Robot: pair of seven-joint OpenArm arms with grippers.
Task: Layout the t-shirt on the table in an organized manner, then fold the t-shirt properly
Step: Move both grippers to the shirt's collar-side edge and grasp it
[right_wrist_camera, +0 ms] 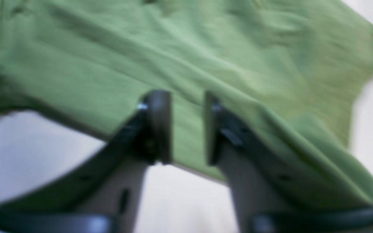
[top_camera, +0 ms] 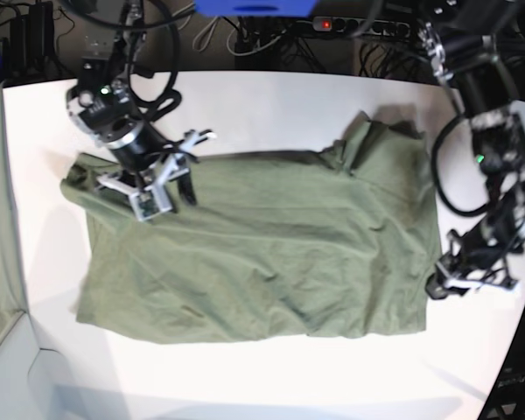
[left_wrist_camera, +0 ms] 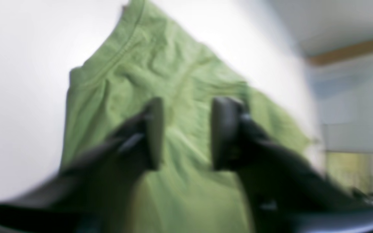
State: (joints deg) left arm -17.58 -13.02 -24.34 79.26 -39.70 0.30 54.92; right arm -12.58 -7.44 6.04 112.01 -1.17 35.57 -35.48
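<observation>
Left wrist view, blurred: the wrinkled cotton t-shirt [left_wrist_camera: 160, 81] fills mid-frame on the smooth white table [left_wrist_camera: 21, 97]; the left gripper [left_wrist_camera: 185, 132] stands parted, empty.

Right wrist view: the right gripper [right_wrist_camera: 186, 126] gapes narrowly over the hem.

Base view: the shirt lies centre.

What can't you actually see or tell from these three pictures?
- Both wrist views are blurred: the t-shirt shows only as soft green cloth, its fine stitching lost.
- Right wrist view: the shirt runs off the top and left edges.
- Base view: the left gripper sits at the shirt's edge, too small to tell whether it touches.
- Base view: the table under the shirt is covered.
</observation>
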